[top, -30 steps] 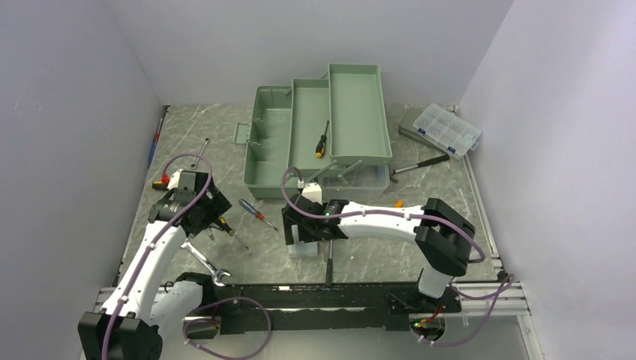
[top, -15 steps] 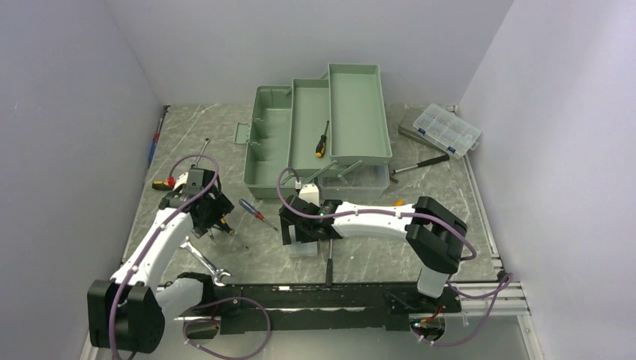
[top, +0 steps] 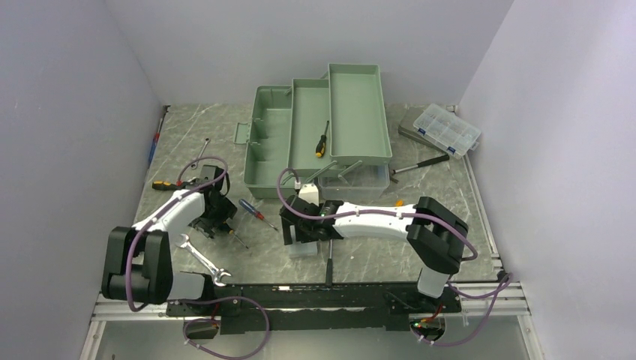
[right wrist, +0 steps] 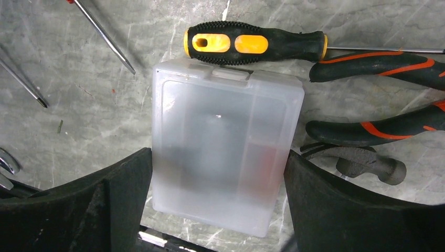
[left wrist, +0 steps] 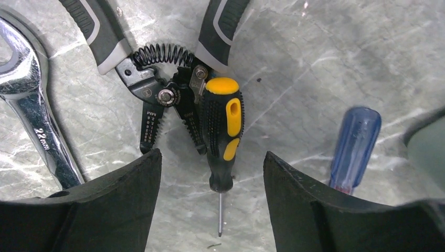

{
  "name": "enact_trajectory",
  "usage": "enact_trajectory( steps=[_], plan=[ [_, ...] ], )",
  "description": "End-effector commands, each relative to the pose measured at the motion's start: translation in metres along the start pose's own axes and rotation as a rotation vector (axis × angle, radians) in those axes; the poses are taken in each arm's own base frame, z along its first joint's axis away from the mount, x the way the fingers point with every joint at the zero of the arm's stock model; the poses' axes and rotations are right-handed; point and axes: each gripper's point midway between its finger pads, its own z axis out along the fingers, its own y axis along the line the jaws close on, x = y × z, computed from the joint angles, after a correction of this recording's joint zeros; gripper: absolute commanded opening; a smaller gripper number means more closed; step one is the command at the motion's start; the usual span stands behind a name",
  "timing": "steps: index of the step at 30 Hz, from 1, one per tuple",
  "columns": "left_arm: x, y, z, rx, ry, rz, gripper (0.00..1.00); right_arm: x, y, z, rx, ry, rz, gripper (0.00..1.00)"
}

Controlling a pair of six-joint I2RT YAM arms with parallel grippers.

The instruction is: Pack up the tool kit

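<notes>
The tool kit (top: 270, 154) is a sage-green toolbox standing open at the back, its trays fanned out, with a yellow-black screwdriver (top: 322, 139) in the middle tray. My left gripper (top: 217, 217) is low over the table and open. A small yellow-black screwdriver (left wrist: 223, 128) lies between its fingers (left wrist: 131, 194), untouched. My right gripper (top: 304, 232) is closed on a small translucent case (right wrist: 225, 147) that lies flat on the table. Its fingers (right wrist: 120, 189) press against the case's two long sides.
A wire stripper (left wrist: 157, 89), a wrench (left wrist: 31, 121) and a blue-handled screwdriver (left wrist: 354, 142) lie round the left gripper. A yellow-black screwdriver (right wrist: 252, 43), orange-black pliers (right wrist: 383, 94) and a hammer head (right wrist: 367, 165) lie by the case. A clear organizer (top: 448, 129) sits back right.
My left arm has folded in and carried its gripper right and down over the small screwdriver, jaws narrowing. My right gripper's jaws have narrowed round the case.
</notes>
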Motion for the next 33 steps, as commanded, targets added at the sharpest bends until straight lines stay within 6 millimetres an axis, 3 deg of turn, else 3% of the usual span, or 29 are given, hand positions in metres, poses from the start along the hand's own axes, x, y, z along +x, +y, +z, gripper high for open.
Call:
enact_trajectory(
  steps=[1,10,15,16,19,21,27,33],
  plan=[
    [-0.016,-0.015,0.003,0.018,-0.034,-0.045,0.7,-0.007,0.006,-0.012,-0.063,-0.041,-0.026,0.73],
    [-0.023,-0.019,0.014,-0.006,-0.026,-0.046,0.47,-0.018,0.036,-0.046,-0.299,-0.095,-0.131,0.56],
    [-0.024,-0.016,0.017,-0.014,-0.02,-0.046,0.24,-0.034,0.045,-0.067,-0.349,-0.146,-0.171,0.54],
    [-0.024,-0.015,0.016,-0.017,-0.022,-0.047,0.23,-0.035,0.044,-0.068,-0.339,-0.148,-0.174,0.58],
    [-0.027,-0.013,0.009,-0.013,-0.04,-0.045,0.22,-0.039,0.036,-0.065,-0.272,-0.144,-0.176,0.87],
    [-0.03,-0.012,0.004,-0.002,-0.057,-0.045,0.15,-0.039,0.033,-0.061,-0.245,-0.139,-0.177,0.95],
    [-0.039,-0.01,-0.018,0.033,-0.098,-0.04,0.0,-0.046,0.032,-0.063,-0.221,-0.156,-0.176,0.99],
    [-0.048,-0.014,-0.052,0.113,-0.136,-0.02,0.0,-0.056,0.026,-0.072,-0.199,-0.203,-0.178,0.99]
  ],
)
